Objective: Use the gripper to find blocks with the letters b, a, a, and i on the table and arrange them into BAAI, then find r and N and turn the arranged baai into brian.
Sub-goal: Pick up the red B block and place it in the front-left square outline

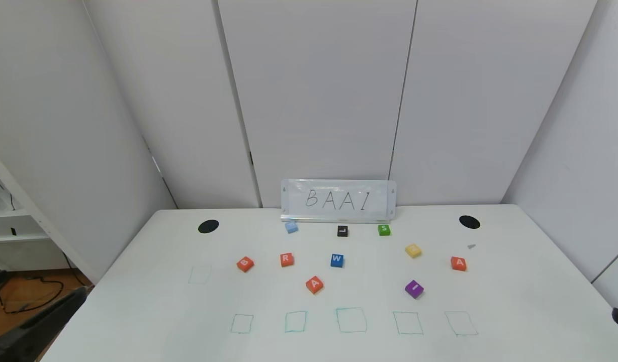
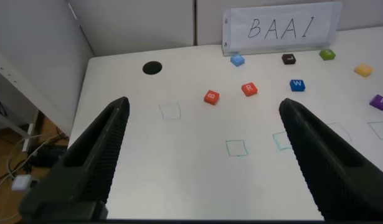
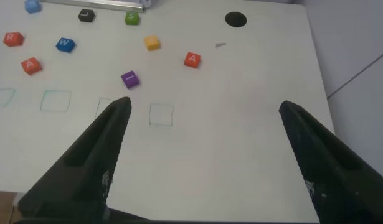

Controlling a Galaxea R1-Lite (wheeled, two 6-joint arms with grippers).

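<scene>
Grippers first: left gripper (image 2: 200, 162) up high at table's near-left corner, jaws spread wide, nothing btwn them. Right gripper (image 3: 203, 165) up high at near-right edge, also wide open & empty; only a dark tip of it shows in head view.

Table (image 1: 515, 301), white, w/ blocks scattered across the middle, none in the drawn squares. L to R: lone green outline (image 1: 200, 274) at left, well apart from the rest. Black spot (image 1: 208, 226) far-left. Orange-red B block (image 1: 245, 264), tilted. Just right of it, R block (image 1: 286, 259), orange-red. Light blue block (image 1: 291, 227) behind R, near the sign; letter unreadable. Orange-red A block (image 1: 314, 284) nearer the robot, btwn R and blue W block (image 1: 337, 260). Black L block (image 1: 342, 231) & green S block (image 1: 384, 230) sit just in front of sign (image 1: 339, 200), which reads BAAI and stands at table's far edge. Yellow block (image 1: 413, 250), letter unclear. Purple I block (image 1: 414, 289) nearer the robot than yellow, rotated. Second A block (image 1: 458, 263), orange-red, farthest right of the blocks. Small grey scrap (image 1: 471, 246) behind it. Second black spot (image 1: 469, 221) far-right.

Row of five green squares (image 1: 351, 320) along near side.
</scene>
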